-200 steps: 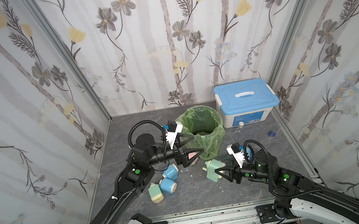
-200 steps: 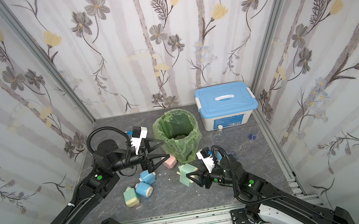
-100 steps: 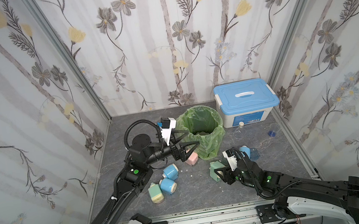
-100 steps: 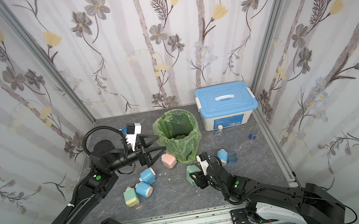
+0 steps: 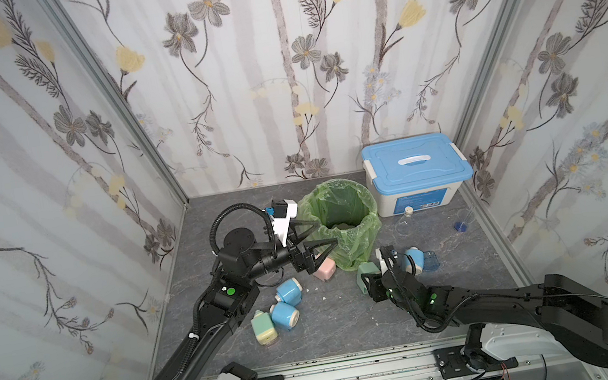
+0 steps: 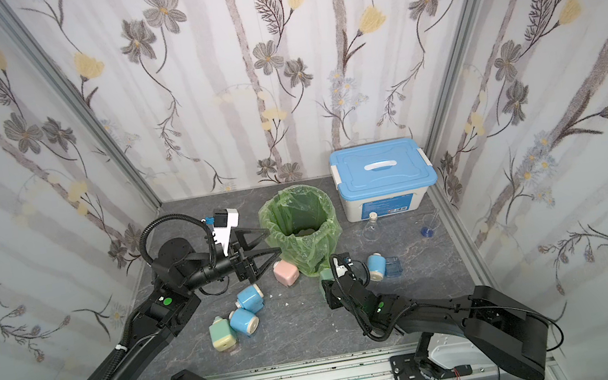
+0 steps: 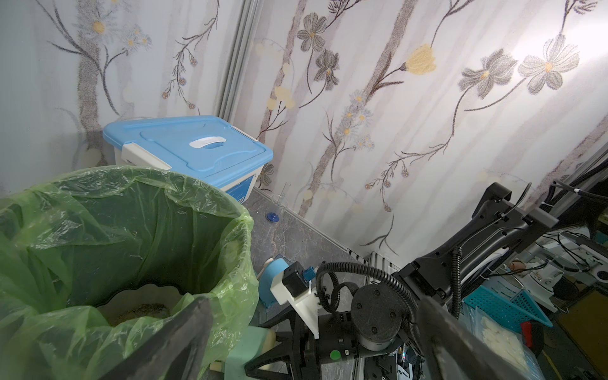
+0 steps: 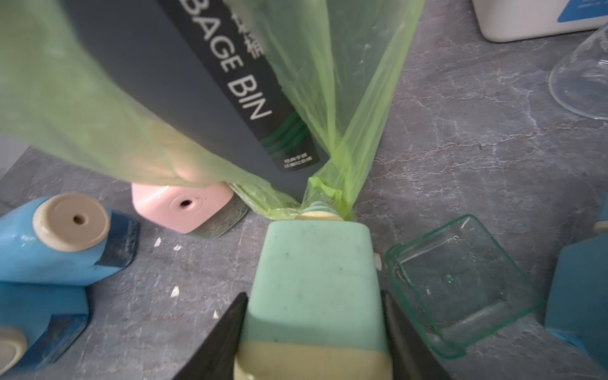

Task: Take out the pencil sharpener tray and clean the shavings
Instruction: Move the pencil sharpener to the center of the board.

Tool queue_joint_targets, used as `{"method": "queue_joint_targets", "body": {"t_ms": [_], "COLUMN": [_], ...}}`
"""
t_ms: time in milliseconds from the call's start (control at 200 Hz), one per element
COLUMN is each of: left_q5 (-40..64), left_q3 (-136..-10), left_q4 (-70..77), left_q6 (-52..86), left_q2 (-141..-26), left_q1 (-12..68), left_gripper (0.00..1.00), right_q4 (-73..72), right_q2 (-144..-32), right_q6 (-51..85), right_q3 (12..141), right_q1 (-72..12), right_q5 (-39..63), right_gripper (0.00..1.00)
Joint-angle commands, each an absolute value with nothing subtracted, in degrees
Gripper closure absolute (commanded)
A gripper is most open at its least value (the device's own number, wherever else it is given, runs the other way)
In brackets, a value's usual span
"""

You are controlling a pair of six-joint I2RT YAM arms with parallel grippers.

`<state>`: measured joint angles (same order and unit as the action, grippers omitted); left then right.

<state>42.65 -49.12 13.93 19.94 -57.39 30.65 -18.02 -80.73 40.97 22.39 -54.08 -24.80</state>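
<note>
My right jaws are clamped on the flanks of the green sharpener (image 8: 316, 279), one black finger on each side just above its cream base, and the body lies flat on the bench (image 8: 444, 148). Its long axis runs straight away from me, and its far end touches the bunched liner at the foot of the bin (image 8: 197, 82). The tray (image 8: 460, 289) is already out. It sits mouth up on the bench just beside the sharpener, on the side away from the pink sharpener (image 8: 184, 207). It is skewed, its long axis angling away from the body I hold, and it looks nearly empty apart from a few specks. A few shavings (image 8: 174, 291) lie scattered on the bare bench on the pink sharpener's side. My left jaws stand wide open and empty in both top views, raised beside the bin rim (image 5: 338, 183) above the pink sharpener, well apart from the tray. So my right arm is much the nearer, but its jaws are full. I judge that I must either let the body go to reach sideways for the tray, or bring the free left arm round the bin to it.
</note>
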Motion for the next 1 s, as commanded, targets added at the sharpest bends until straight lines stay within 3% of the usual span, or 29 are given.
{"method": "queue_joint_targets", "body": {"t_ms": [0,195,565,994], "left_q5": [42.74,43.02,43.23,43.37], "left_q3": [-48.96,-48.95,-48.45,-48.33], "left_q4": [16.07,16.07,17.04,17.42], "left_q6": [19.83,19.91,20.56,20.83], "left_q2": [-56.65,-56.6,-56.79,-56.69], "left_q1": [30.59,30.54,30.59,30.6], "left_gripper": [0.0,0.0,0.0,0.0], "right_q4": [-16.3,-4.74,7.47,11.95], "right_q2": [-83.36,-85.53,-77.42,-76.39], "right_q6": [46.8,53.17,58.97,61.24], "right_q3": [24.0,27.4,23.8,22.36], "right_q1": [-54.75,-55.96,-56.62,-55.19], "right_q5": [-32.03,-38.29,-44.68,-47.34], "right_gripper": [0.76,0.75,0.74,0.71]}}
